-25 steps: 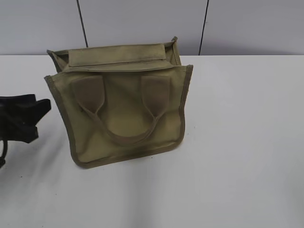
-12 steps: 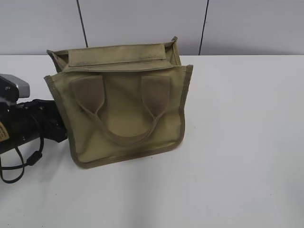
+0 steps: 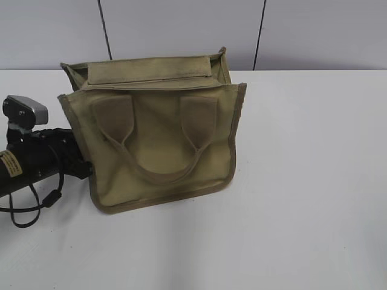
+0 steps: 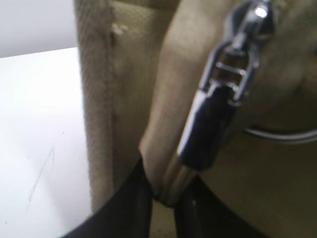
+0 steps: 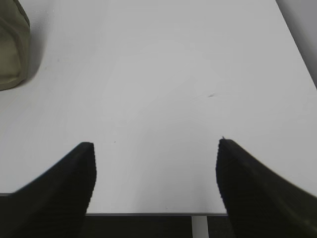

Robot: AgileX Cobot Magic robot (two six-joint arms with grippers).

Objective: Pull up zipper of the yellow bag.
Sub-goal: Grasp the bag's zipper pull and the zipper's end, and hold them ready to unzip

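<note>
The yellow bag [image 3: 163,145] stands upright on the white table, handle side facing the exterior camera. Its zip line [image 3: 151,80] runs along the top. My left gripper [image 3: 83,166] is pressed against the bag's left edge, its tips hidden behind the binding. In the left wrist view the shiny silver zipper pull [image 4: 218,109] hangs down against the khaki canvas [image 4: 96,99]. A fold of fabric sits between the fingers of my nearly closed left gripper [image 4: 166,196]. My right gripper [image 5: 156,163] is open and empty above bare table; it is out of the exterior view.
A corner of the bag [image 5: 10,49] shows at the right wrist view's upper left. The table's front edge [image 5: 148,214] lies just under the right gripper. The left arm's cable [image 3: 27,214] loops on the table. A grey wall stands behind.
My left arm has moved right across the table until its gripper reaches the bag's left edge. The bag has shifted very slightly. The right gripper shows no earlier view.
</note>
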